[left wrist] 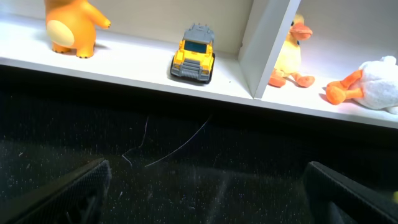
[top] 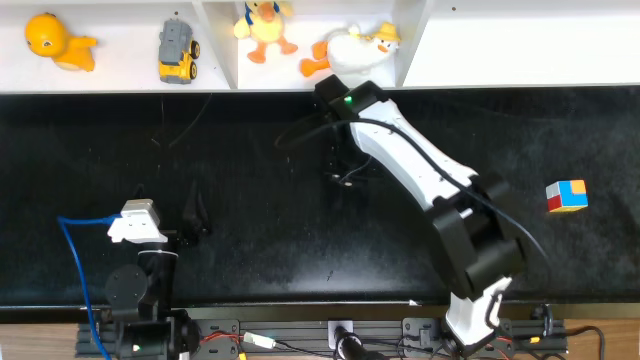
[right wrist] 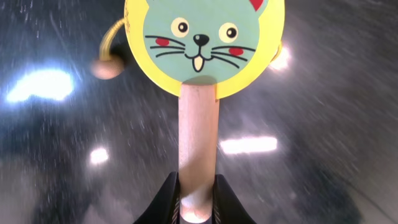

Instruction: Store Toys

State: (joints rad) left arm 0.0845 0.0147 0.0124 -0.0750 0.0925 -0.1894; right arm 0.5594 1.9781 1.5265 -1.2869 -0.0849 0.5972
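Claw of the left arm (top: 195, 216) sits low over the black table (top: 100, 150), well apart from the white toy shelf (top: 500, 60). From the left wrist, its fingers stand wide apart, facing a yellow toy truck (left wrist: 194, 53). From the right wrist, the right claw (right wrist: 198, 196) clamps the wooden handle of a green cat-face rattle drum (right wrist: 204, 37), whose head juts beyond the fingertips.

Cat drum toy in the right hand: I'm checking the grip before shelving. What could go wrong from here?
1. The right hand pinches the cat drum toy only at the very end of its wooden handle, so the head could swing or slip.
2. Its loose bead on a cord may snag the shelf edge.
3. The white duck plush lies close to that hand's arm and could get knocked.
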